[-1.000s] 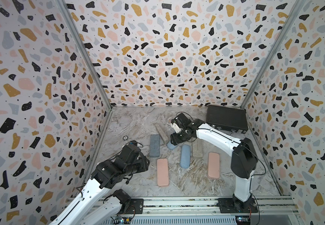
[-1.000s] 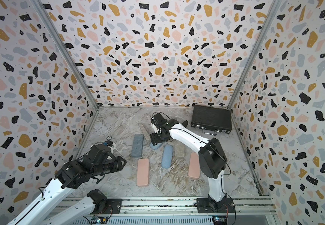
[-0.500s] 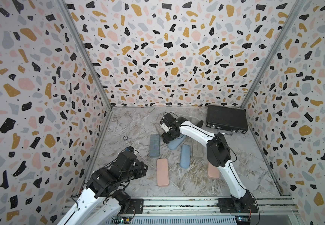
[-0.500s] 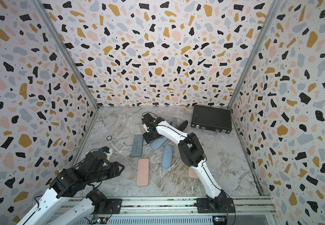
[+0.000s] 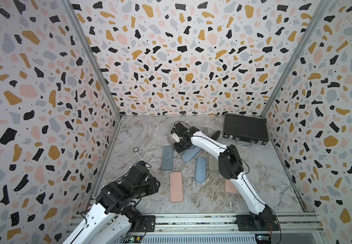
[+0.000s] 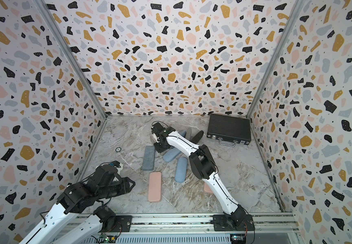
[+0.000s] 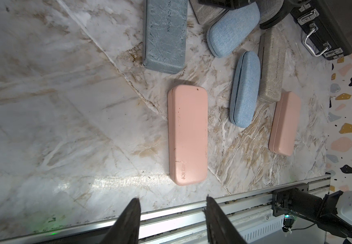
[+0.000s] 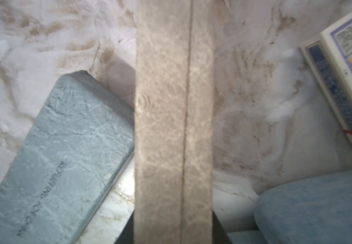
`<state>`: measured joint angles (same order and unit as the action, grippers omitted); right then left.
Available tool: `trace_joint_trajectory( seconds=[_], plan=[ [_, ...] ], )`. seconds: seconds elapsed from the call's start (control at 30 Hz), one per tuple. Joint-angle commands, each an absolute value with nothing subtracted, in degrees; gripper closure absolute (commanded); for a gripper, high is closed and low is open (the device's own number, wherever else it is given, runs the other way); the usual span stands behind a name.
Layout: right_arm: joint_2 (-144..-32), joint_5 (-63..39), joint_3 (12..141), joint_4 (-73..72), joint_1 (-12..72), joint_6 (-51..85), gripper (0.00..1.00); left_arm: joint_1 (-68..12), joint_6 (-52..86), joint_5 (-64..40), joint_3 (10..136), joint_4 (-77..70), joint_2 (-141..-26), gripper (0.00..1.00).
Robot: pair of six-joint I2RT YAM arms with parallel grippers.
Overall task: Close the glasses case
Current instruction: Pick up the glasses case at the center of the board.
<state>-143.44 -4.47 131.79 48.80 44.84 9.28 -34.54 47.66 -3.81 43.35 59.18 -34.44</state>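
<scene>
A beige glasses case (image 8: 170,105) with a dark seam along its length lies between my right gripper's (image 8: 174,228) dark fingers, which press on both of its long sides. In both top views the right gripper (image 5: 179,147) (image 6: 160,149) hangs low over the mid-back floor and hides that case. Behind the right arm a grey case with a dark oval part (image 5: 215,134) looks open. My left gripper (image 7: 171,198) stands open and empty above the front rail, short of a pink case (image 7: 187,135).
A slate-grey case (image 5: 167,157) lies left of the right gripper and a light blue case (image 5: 192,153) touches it on the right. Another blue case (image 5: 200,172), a second beige case (image 7: 273,67) and a second pink case (image 5: 230,188) lie nearer the front. A black briefcase (image 5: 245,130) sits back right. A printed box (image 8: 350,63) lies nearby.
The right gripper swung left from the blue case to the beige case and narrowed onto it. The left arm drew back toward the front rail, its jaws unchanged.
</scene>
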Motion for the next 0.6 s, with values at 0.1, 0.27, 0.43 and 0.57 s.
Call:
trace_joint_trajectory(
  seconds=[0.1,0.27,0.43,0.57],
  plan=[
    [-133.2,-3.6,122.7,39.9,44.5,11.6,0.92,-34.3,49.6,-4.9,39.8,56.2,-34.4,0.50],
    [-119.8,-1.6,110.8,39.4,44.6,15.0,0.92,-34.3,49.7,-6.8,36.7,51.3,-37.2,0.51],
    [-99.7,-2.8,90.2,37.0,44.7,21.3,0.91,-34.3,49.7,-6.6,36.2,47.2,-41.3,0.50],
    [-82.4,-4.7,73.3,35.4,45.3,28.8,0.90,-34.2,49.0,-7.1,36.9,44.5,-45.1,0.50]
  ],
)
